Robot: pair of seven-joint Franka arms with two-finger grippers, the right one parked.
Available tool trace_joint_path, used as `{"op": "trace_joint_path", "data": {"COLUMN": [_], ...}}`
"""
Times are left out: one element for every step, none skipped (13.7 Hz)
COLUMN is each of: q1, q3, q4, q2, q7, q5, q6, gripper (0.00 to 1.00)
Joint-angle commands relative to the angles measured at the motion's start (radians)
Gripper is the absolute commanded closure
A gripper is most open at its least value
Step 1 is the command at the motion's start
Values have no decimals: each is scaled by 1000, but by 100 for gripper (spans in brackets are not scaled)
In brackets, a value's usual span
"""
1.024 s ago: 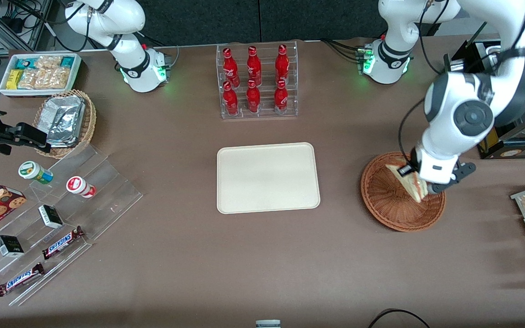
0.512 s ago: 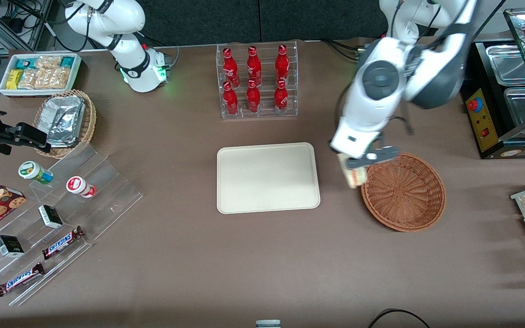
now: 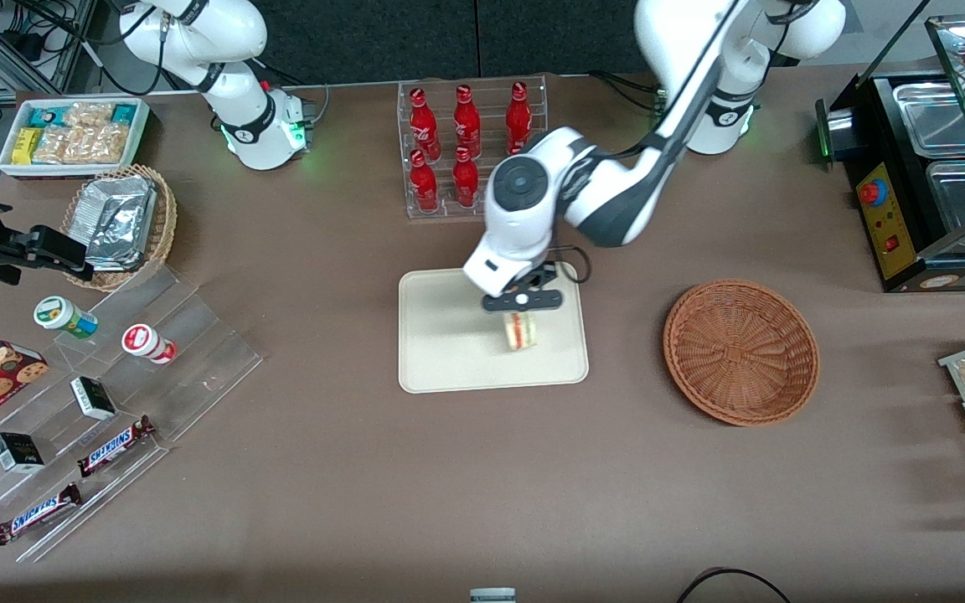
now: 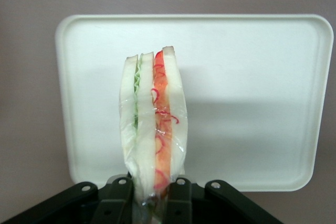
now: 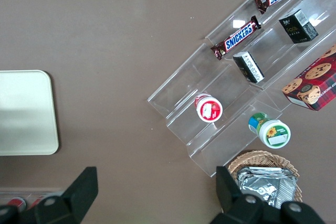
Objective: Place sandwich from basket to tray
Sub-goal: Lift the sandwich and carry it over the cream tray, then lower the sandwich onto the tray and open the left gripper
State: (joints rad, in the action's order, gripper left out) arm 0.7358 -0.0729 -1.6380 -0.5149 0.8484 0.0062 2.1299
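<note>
The sandwich (image 3: 521, 330) (image 4: 153, 124), a plastic-wrapped wedge of white bread with red and green filling, hangs above the cream tray (image 3: 449, 343) (image 4: 252, 103). My left gripper (image 3: 523, 303) (image 4: 153, 203) is shut on the sandwich's upper end, one black finger on each bread face. In the front view the sandwich is over the part of the tray nearest the basket. The reddish-brown wicker basket (image 3: 740, 352) sits beside the tray, toward the working arm's end, with nothing in it.
A clear rack of red bottles (image 3: 472, 151) stands farther from the front camera than the tray. A tan basket of foil packets (image 3: 121, 224), a white snack bin (image 3: 74, 136) and a clear stepped display with snacks (image 3: 97, 402) lie toward the parked arm's end.
The gripper lifted the sandwich out of the basket and carried it sideways across the table. It now hangs over the tray, and the basket is left with nothing in it.
</note>
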Motion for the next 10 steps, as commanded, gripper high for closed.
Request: {"op": "trace_joint_path", "data": {"q1": [39,49,53,54,54,57,57,57,57,62], "q3": [16,18,18,18,18,18,16,16,16,16], "q4": [98,99,96,96,96,95,92,90,90,89], "q2": [-111,-129,-138,-148,-157,-162,-166,-171,-178,-181], "q7": [21,21,20,20,20,20,21,21,21,21], "q5": [18,24,28,28,31,56,76,78,80,78], "q6": [47,80,111,128,133,134,137,145,151,151], "gripper": [100,100,100,100,100,100,100,100,100,100]}}
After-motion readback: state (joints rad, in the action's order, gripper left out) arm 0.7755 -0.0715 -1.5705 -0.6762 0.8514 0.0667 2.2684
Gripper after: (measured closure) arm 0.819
